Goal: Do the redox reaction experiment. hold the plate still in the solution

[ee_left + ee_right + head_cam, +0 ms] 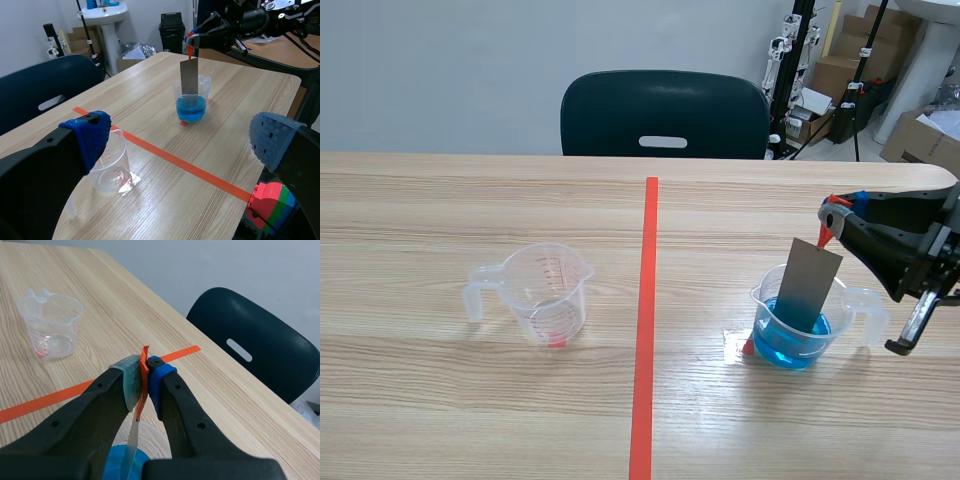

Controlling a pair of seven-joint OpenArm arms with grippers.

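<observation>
Your right gripper (pixel 145 385) holds flat grey metal plate (pixel 808 285), dipped in clear plastic cup's (pixel 764 312) blue solution (pixel 790 347), desk's right edge; left gripper (pixel 182 139) spread.

The right arm (pixel 892 245) comes in low from the right and slants up to a point over the cup (pixel 790 340). The right gripper (pixel 832 210) sits just above the cup, about level. Its fingers are pressed together on the red-orange strip at the top of the plate (pixel 808 280), one pad on each face. The left gripper (pixel 180 139) hangs well apart from the cup and points toward it. Its fingers are spread wide, and the blue pads (pixel 89 134) face each other with nothing between them.
</observation>
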